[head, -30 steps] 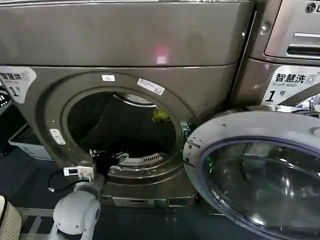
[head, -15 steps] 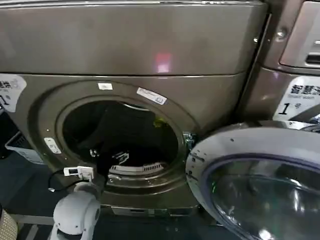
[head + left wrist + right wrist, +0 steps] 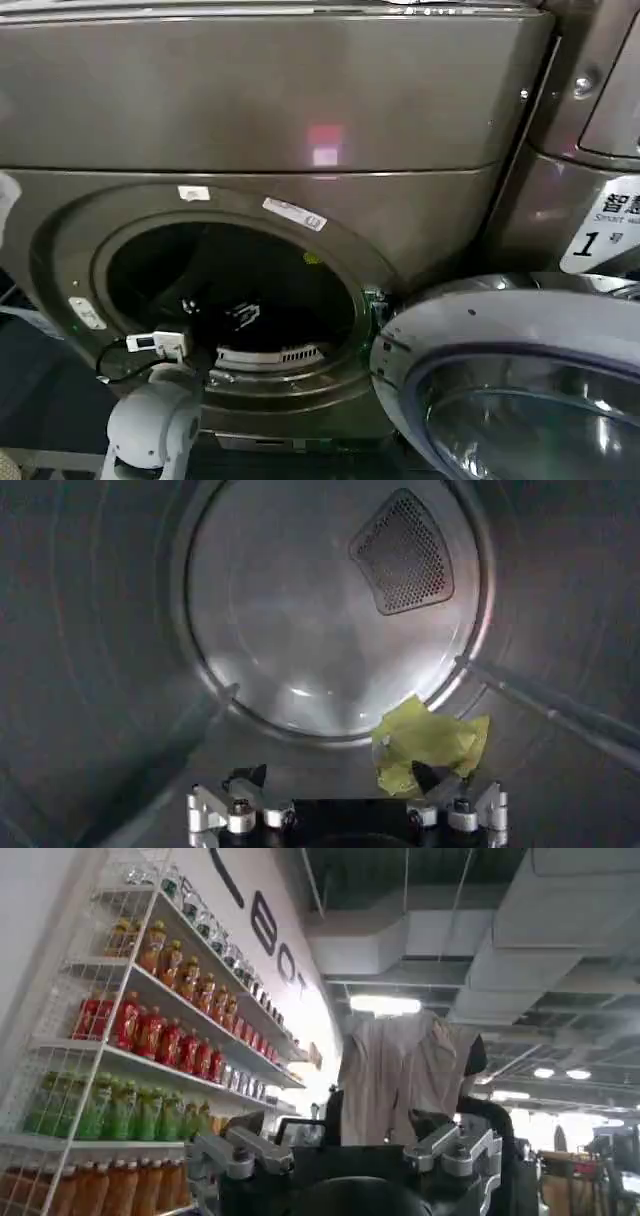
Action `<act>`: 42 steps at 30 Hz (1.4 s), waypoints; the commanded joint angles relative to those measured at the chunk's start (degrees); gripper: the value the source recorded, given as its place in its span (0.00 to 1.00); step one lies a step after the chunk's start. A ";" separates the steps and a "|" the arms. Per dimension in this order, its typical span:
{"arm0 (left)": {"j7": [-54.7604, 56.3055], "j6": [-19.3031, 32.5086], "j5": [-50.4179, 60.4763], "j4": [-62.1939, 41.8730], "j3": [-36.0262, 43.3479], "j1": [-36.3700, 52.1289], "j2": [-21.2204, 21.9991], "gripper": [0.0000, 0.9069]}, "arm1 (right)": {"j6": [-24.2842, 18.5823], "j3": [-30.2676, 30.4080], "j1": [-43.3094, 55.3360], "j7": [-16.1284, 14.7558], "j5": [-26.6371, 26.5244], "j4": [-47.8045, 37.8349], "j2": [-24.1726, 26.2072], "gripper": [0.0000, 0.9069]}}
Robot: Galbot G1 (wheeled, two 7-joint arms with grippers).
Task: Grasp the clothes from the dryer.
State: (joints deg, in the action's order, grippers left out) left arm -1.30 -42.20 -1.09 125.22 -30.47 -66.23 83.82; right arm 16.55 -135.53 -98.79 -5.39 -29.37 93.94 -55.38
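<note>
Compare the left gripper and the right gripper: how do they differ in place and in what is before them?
The left gripper is inside the dryer drum, while the right gripper is outside, pointing up toward shelves of bottles and the ceiling. The left gripper has the clothes just ahead of one finger; the right gripper has nothing near. Both are open and hold nothing.

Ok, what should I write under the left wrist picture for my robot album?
Inside the dryer, the open left gripper reaches toward the yellow-green clothes.
</note>
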 commanded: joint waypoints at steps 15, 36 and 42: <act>-15.37 0.49 19.92 -26.03 0.18 22.12 0.95 1.00 | -0.61 0.66 0.30 -0.31 1.33 -0.35 0.02 1.00; -75.91 61.31 71.61 -30.62 0.03 30.58 -2.61 1.00 | -0.98 1.42 0.43 -0.67 2.50 -0.64 0.12 1.00; -76.01 66.04 70.53 -33.43 2.23 32.54 -3.87 1.00 | -1.28 1.16 0.07 -0.67 2.54 -1.11 0.20 1.00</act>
State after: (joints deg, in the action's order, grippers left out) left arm -65.48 -3.76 62.01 95.18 -30.37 -36.98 80.98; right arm 15.41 -134.26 -98.60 -6.06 -26.96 92.95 -55.23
